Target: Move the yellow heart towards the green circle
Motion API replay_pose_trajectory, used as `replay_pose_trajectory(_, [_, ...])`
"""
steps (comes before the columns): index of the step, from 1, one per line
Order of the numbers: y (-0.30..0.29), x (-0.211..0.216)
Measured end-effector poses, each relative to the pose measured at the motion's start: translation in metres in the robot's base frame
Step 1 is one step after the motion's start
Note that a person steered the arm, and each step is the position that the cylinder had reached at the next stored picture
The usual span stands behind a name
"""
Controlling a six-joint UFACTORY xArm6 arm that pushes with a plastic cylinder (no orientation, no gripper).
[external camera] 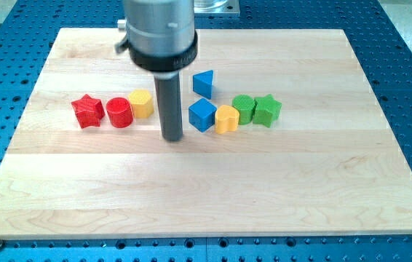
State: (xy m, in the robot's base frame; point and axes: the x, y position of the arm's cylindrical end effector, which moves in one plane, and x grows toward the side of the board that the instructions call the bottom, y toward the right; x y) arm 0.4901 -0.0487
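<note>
Bright, even light falls from above on the pale wooden board point(213, 182), so the small coloured blocks cast only short, soft shadows, and the straight dark rod leaves a faint one beside my tip point(172, 137). A mild sheen runs down the grey metal housing point(156, 29) at the view's top. Focus is fairly sharp across the board, though block edges look slightly soft and grainy.
</note>
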Motion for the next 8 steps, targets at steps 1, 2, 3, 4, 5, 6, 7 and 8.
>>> replay_pose_trajectory(1, [0.030, 0.003])
replay_pose_trajectory(2, [0.058, -0.012])
replay_pose_trajectory(3, [0.088, 0.005])
replay_pose_trajectory(4, [0.116, -0.027])
replay_pose_trajectory(5, [0.102, -0.058])
replay_pose_trajectory(6, [0.095, -0.040])
replay_pose_trajectory(7, [0.094, -0.003])
replay_pose_trajectory(8, [0.087, -0.062])
